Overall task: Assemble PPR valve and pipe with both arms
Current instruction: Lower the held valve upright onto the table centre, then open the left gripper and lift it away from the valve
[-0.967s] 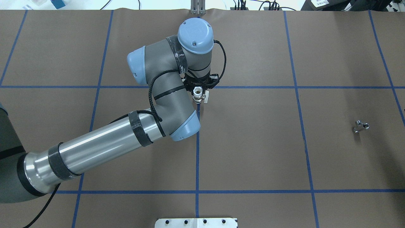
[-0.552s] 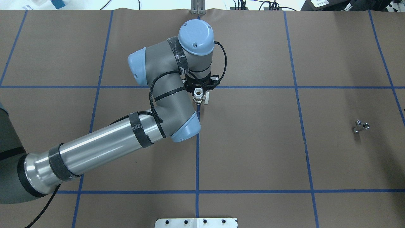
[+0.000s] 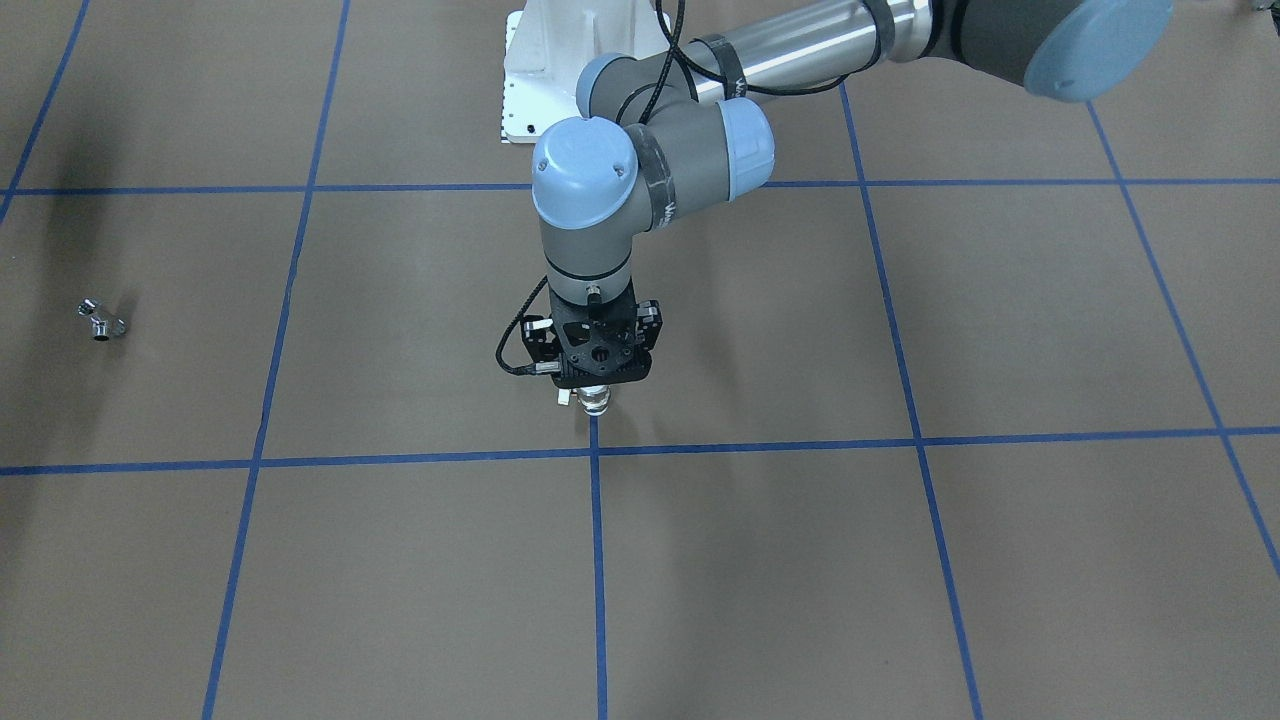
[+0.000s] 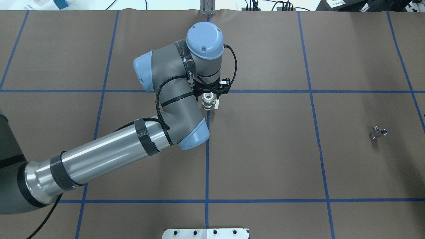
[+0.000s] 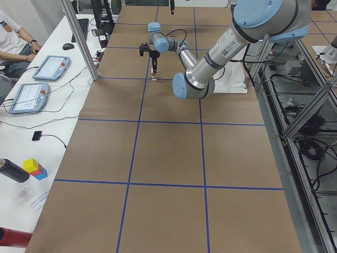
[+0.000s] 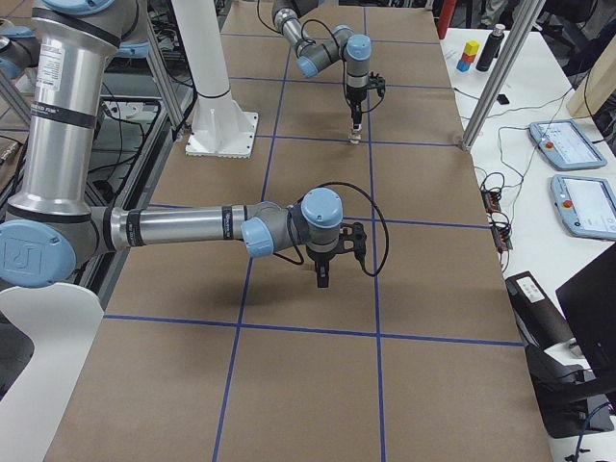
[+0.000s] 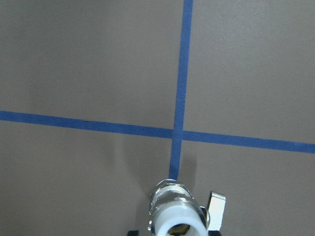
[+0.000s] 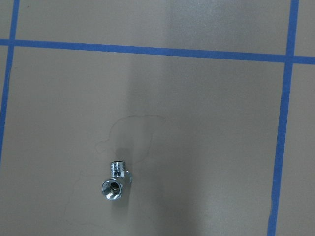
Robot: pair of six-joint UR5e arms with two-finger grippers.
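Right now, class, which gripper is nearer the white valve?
Left. The left gripper sits right over the valve, letting go of its top end; the right gripper hangs far off to the robot's right, well apart from it.

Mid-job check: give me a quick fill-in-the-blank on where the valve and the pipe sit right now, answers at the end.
1. The left claw is letting go of the upright PPR valve, with one open end facing ____.
2. The pipe lies untouched on the table, on the robot's ____ side.
3. The valve is close to a crossing of ____ tape lines.
Missing words: up; right; blue.
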